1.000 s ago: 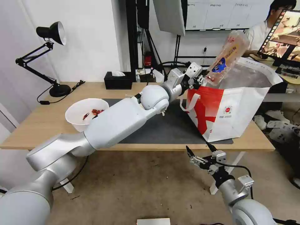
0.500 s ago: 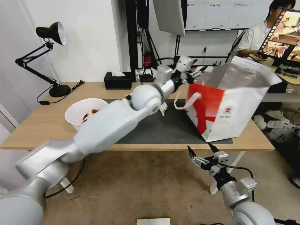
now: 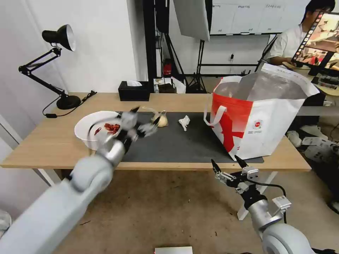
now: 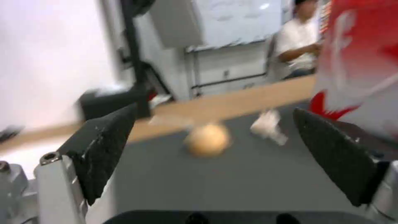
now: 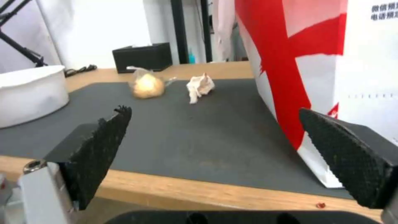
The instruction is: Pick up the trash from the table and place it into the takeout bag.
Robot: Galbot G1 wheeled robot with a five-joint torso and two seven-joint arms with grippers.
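Since the earlier frame the left gripper (image 3: 141, 121) has been pulled back from the takeout bag (image 3: 261, 123) to the mat's bowl end; the clear printed plastic package it carried over the bag's mouth is no longer held. Its jaws are spread wide, nothing between them. Nearest, the right gripper (image 3: 227, 167) is held low off the table (image 3: 46, 148) front edge, just below the bag's front corner, jaws also spread and empty. On the dark mat (image 3: 183, 141): white bowl (image 3: 93, 128) with red scraps at the end far from the bag, knotted clear bag (image 3: 160, 119) with yellowish lump mid-mat, crumpled tissue (image 3: 184, 122) between lump and takeout bag, not touching either. Black tissue box (image 3: 133, 90) and desk lamp (image 3: 53, 63) sit farther back
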